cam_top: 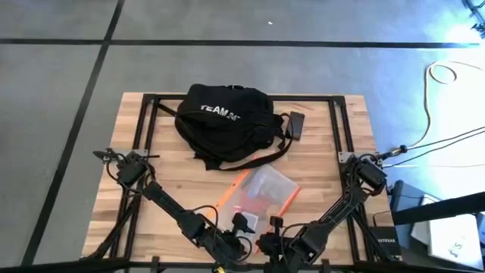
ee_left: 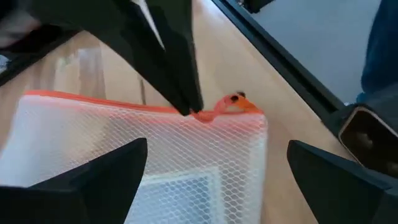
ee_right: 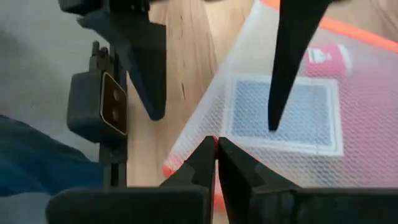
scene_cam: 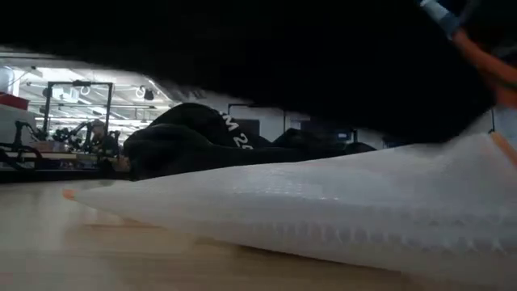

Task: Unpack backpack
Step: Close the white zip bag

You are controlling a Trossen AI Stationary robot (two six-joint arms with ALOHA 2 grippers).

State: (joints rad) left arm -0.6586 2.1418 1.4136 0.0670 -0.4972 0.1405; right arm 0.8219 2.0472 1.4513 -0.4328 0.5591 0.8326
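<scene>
The black backpack (cam_top: 224, 121) with white lettering lies on the table's far middle. Nearer lies a translucent mesh pouch (cam_top: 261, 193) with orange trim, and a blue pack (ee_right: 280, 115) shows through it. My right gripper (ee_right: 216, 152) is shut on the pouch's near edge. My left gripper (ee_left: 217, 180) stands open right beside it. One of its fingers (ee_right: 280, 74) is over the pouch and the other (ee_right: 140, 62) is over bare wood. In the low view the pouch (scene_cam: 323, 210) fills the foreground and the backpack (scene_cam: 194, 141) shows behind it. My right gripper pinches the pouch's orange-trimmed edge (ee_left: 202, 116) between its two fingertips, close to the corner with the zipper pull (ee_left: 236, 98). The fingers slant down from the table's right side. The pouch's far left end (scene_cam: 77, 194) rests on the wood. My left gripper: I cannot tell whether its fingertip over the pouch touches the mesh.
A small black flat object (cam_top: 295, 125) lies beside the backpack's right side, with a strap (cam_top: 250, 161) trailing toward the pouch. Black frame rails (cam_top: 144, 121) cross the wooden table at left and right. Bare wood lies left of the pouch.
</scene>
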